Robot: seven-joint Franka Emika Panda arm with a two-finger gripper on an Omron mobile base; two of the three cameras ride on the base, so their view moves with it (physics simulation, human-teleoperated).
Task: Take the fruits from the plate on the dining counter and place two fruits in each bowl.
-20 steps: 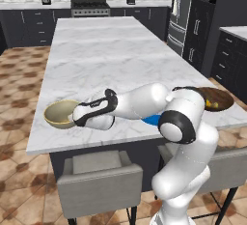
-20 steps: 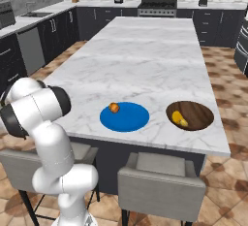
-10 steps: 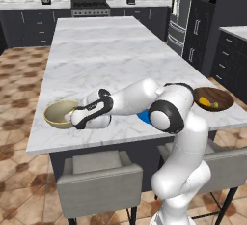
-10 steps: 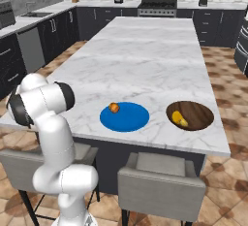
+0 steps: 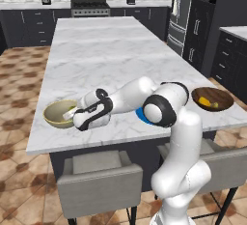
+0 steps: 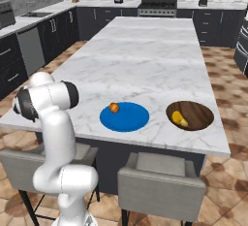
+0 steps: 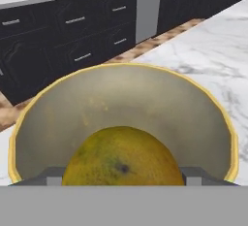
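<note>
Gripper [image 5: 72, 117] at left-centre of left base view, jaws clamped either side of yellow-green fruit [image 7: 123, 156]. Fruit at bottom centre of hand view, already over tan bowl [image 7: 121, 99] mouth; release point judged directly ahead.

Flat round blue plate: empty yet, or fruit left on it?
Not empty: one small round orange fruit sits on the blue plate's left side.
</note>
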